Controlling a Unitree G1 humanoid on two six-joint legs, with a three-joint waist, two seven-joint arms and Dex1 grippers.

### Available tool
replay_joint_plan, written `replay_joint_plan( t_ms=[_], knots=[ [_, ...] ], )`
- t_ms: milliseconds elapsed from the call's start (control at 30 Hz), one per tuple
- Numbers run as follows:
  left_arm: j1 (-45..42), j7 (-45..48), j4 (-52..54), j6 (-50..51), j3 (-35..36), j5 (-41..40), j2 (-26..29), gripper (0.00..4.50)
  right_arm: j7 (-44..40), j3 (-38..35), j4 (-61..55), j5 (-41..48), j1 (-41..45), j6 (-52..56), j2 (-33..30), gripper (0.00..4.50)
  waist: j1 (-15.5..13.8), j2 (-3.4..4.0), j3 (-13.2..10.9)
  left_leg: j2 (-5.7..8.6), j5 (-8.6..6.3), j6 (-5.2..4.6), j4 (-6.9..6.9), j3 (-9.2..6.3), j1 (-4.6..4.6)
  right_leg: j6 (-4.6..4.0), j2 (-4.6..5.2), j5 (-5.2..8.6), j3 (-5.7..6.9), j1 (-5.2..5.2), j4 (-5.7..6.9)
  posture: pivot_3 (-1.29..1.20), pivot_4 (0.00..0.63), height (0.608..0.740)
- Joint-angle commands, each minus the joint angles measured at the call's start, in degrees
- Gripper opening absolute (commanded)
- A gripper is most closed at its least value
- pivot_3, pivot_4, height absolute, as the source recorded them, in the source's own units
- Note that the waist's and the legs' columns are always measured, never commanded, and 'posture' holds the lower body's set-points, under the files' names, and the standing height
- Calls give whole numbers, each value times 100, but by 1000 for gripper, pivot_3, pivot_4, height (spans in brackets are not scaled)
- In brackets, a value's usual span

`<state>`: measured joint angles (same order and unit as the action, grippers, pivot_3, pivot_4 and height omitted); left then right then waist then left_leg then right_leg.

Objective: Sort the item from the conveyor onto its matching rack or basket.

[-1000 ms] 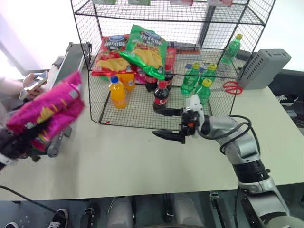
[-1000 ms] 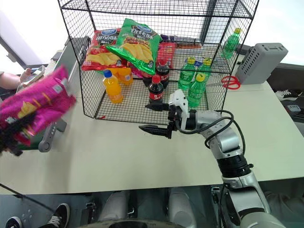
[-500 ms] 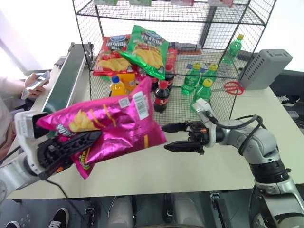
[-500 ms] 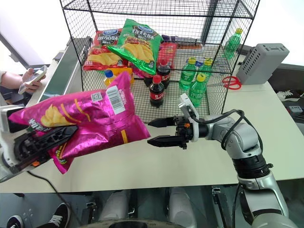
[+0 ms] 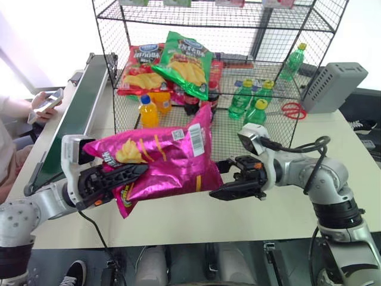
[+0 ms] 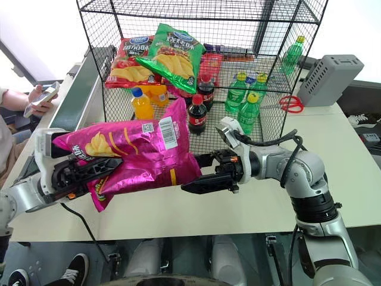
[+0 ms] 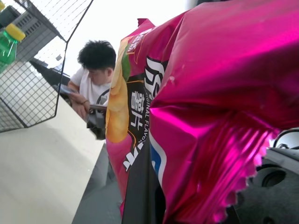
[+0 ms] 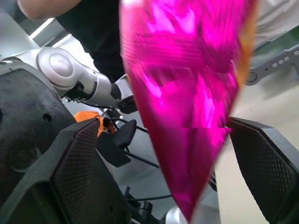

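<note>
The item, a glossy magenta-pink crisp bag [image 5: 169, 159], hangs level above the table's front. My left gripper [image 5: 128, 176] is shut on its left end, with the black fingers [image 7: 140, 186] pressed against the foil. My right gripper [image 5: 216, 180] is open and points left. The bag's right end [image 8: 187, 107] sits between its two spread fingers [image 8: 77, 161], and I cannot tell whether they touch it. The dark-green conveyor [image 5: 74, 116] runs along the table's left side. The black wire rack [image 5: 280, 128] stands behind the bag.
On the rack's middle shelf lie a red crisp bag [image 5: 140, 68] and a green one [image 5: 187, 59], with orange, cola and green bottles below them. A grey box [image 5: 333, 86] and red scissors [image 5: 290, 110] lie to the right. A person holding a phone [image 5: 41, 104] sits at the left.
My left gripper carried the pink bag rightwards from the conveyor side to the middle and turned it level. My right gripper rolled and drew back, and the bag's right end now lies between its fingers.
</note>
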<state>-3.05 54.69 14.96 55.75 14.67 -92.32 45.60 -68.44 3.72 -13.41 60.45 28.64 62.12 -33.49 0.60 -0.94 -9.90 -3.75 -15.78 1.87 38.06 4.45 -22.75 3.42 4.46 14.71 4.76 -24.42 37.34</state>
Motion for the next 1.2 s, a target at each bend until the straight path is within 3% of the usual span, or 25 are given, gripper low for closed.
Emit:
replay_joint_plan(
  t_ms=[33, 133, 200, 367, 467, 567, 800, 833, 1067, 1200],
  knots=[
    [-120, 61, 119, -73, 97, 193, -166, 62, 37, -87, -282, 250, 144, 101, 3, 4500, 0, 0, 0, 0, 0, 0, 0, 0, 0, 0, 0, 0, 0, 0, 0, 0, 150, 740],
    [-149, 49, 145, -105, 153, 351, -271, 62, 1, 65, -310, 89, 118, 83, -65, 4500, -2, 0, 0, 0, 0, 0, 0, -1, -1, 0, 0, 0, 0, 0, -1, 0, 150, 740],
    [-136, 73, 173, -104, 190, 432, -301, 0, 20, 110, -297, 15, 113, 64, -70, 3973, -1, 0, 0, 0, 0, 0, 0, -1, -1, 0, 0, 0, 0, 0, -1, 0, 150, 740],
    [-78, 151, 209, -62, 268, 518, -302, 0, 48, 112, -232, -69, 129, 20, -50, 1680, 3, 0, 0, 0, 0, 0, 0, -2, -1, 0, 0, 0, 0, -1, -1, 0, 150, 740],
    [-60, 47, 237, -328, 271, 971, -371, 0, 61, 106, -174, -171, 129, -56, -45, 404, -1, 0, 0, 0, 0, 0, 0, -2, -2, 0, 0, 0, 0, -1, -2, 0, 150, 740],
    [-71, 31, 188, -364, 346, 1060, -386, 809, 26, 87, -158, -277, 110, -151, -68, 325, -1, 0, 0, 1, 0, 0, 0, -2, -2, 0, 0, 0, 0, -1, -3, 0, 150, 740],
    [95, 114, 184, -503, 633, 1363, -362, 4182, 159, -307, -207, -590, -161, -640, -293, 324, -2, 0, 0, 1, 0, 0, 0, -2, -4, 0, 1, 0, 1, -2, -4, 0, 150, 740],
    [142, 146, 210, -577, 675, 1476, -363, 4500, 212, -461, -296, -543, -267, -640, -367, 324, -3, 0, 0, 1, 0, 0, 0, -2, -6, 0, 1, 0, 1, -2, -5, 0, 150, 740],
    [90, 151, 150, -1139, 766, 2085, -547, 4500, 846, -1907, -987, 194, -1034, -631, -786, 324, -84, 0, 0, 2, 0, 0, 0, -1, -18, 1, 4, 0, 3, -7, -17, 0, 150, 740],
    [-281, 158, -24, -1476, 545, 2581, -780, 4500, 1318, -2298, -1032, -663, -1129, -1825, -570, 324, -114, -2, 0, 3, 0, 0, 1, 0, -16, 0, 3, 0, 2, -6, -21, 0, 150, 740]
  ],
)
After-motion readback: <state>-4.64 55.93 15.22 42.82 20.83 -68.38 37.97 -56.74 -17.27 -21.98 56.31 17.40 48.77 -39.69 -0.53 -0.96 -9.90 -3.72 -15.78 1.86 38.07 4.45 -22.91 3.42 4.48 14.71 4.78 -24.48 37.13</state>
